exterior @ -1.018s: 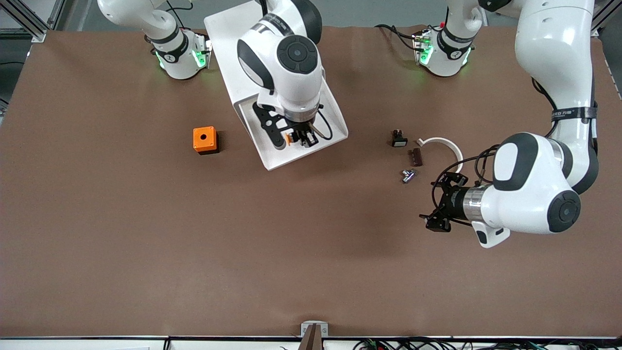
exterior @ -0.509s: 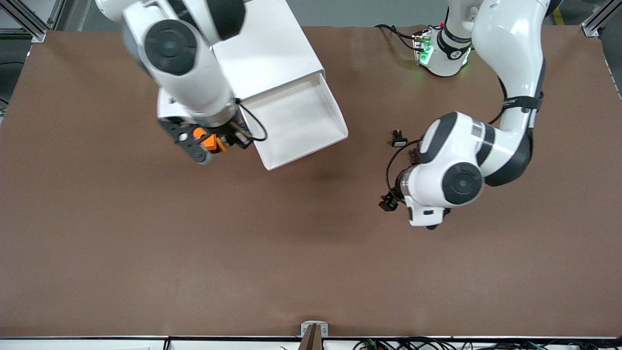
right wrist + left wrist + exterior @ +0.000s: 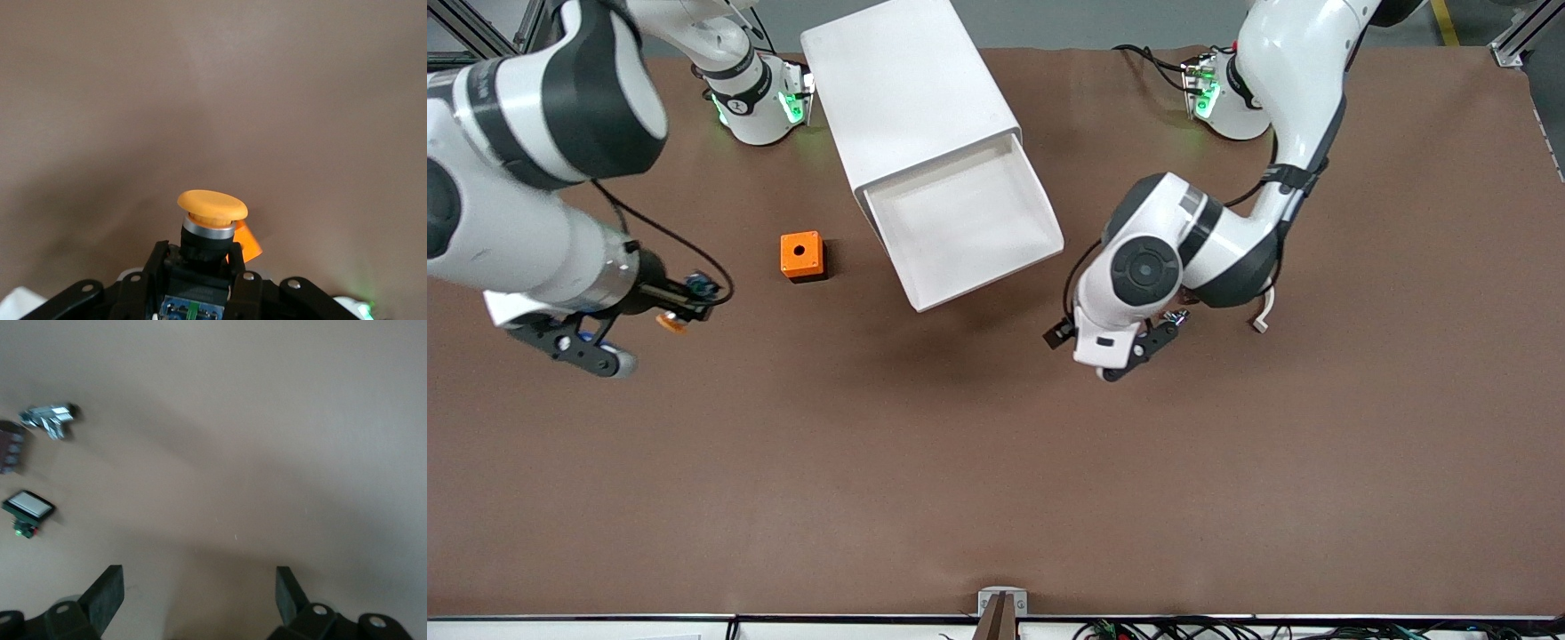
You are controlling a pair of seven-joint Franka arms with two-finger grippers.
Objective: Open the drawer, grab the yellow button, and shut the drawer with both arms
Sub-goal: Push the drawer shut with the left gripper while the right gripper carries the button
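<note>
Lighting's pretty even and soft from overhead in the front view, with the brown table (image 3: 996, 462) well lit and only faint, smeared shadows under the white drawer box (image 3: 934, 142) and both arms, plus green LED glow at the arm bases. The left wrist view is washed out and motion-blurred, so the small metal part (image 3: 48, 419) and the black part with a white face (image 3: 27, 508) look streaky, with a broad soft shadow across the table. The right wrist view is dimmer and darker at the corners, the button (image 3: 211, 223) up close is fairly sharp and the table past it goes soft.
</note>
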